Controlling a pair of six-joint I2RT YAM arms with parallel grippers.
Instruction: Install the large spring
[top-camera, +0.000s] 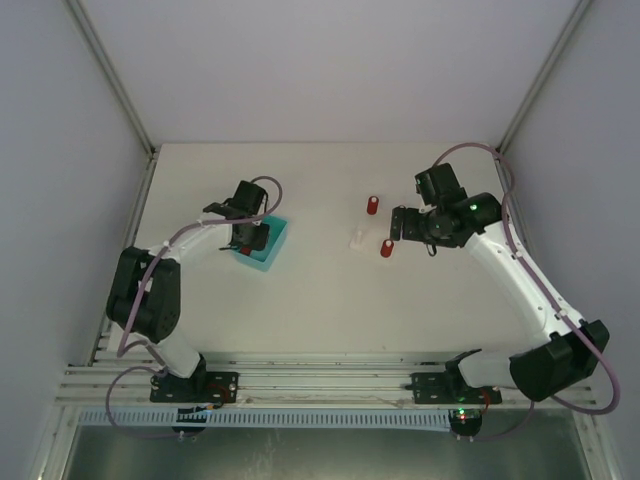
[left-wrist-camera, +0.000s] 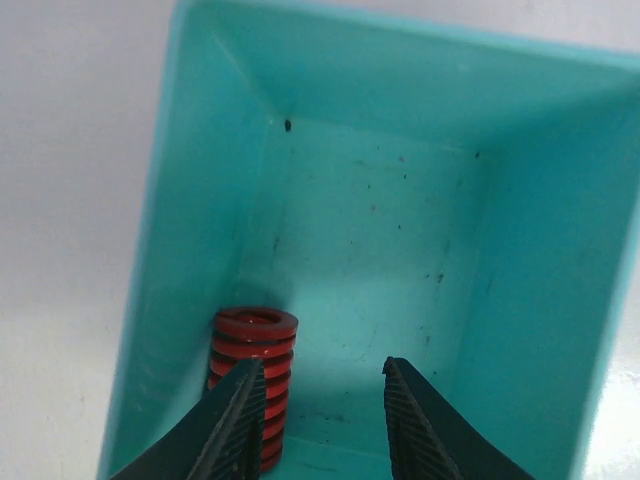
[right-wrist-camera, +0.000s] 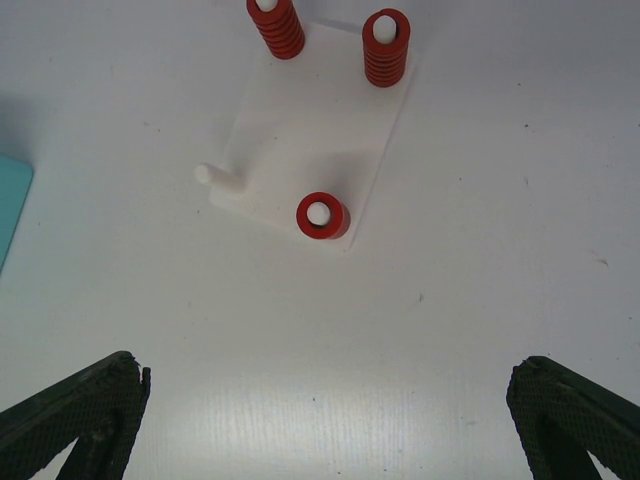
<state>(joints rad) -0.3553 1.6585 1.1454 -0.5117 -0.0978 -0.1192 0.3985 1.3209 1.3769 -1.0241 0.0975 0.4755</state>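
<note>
A large red spring (left-wrist-camera: 254, 372) lies on its side in the near-left corner of the teal bin (left-wrist-camera: 360, 90). My left gripper (left-wrist-camera: 320, 375) is open inside the bin; its left finger (left-wrist-camera: 235, 420) is in front of the spring, and nothing lies between the jaws. In the top view it (top-camera: 249, 238) hangs over the bin (top-camera: 275, 250). The white plate (right-wrist-camera: 300, 130) carries three red springs on pegs (right-wrist-camera: 322, 215), and a bare white peg (right-wrist-camera: 208, 174) at its left corner. My right gripper (right-wrist-camera: 325, 400) is wide open and empty, just short of the plate.
In the top view the plate (top-camera: 357, 238) sits centre-right with red springs (top-camera: 372, 205) (top-camera: 386, 248) beside my right gripper (top-camera: 400, 228). A corner of the teal bin (right-wrist-camera: 10, 200) shows at the left of the right wrist view. White walls enclose the table.
</note>
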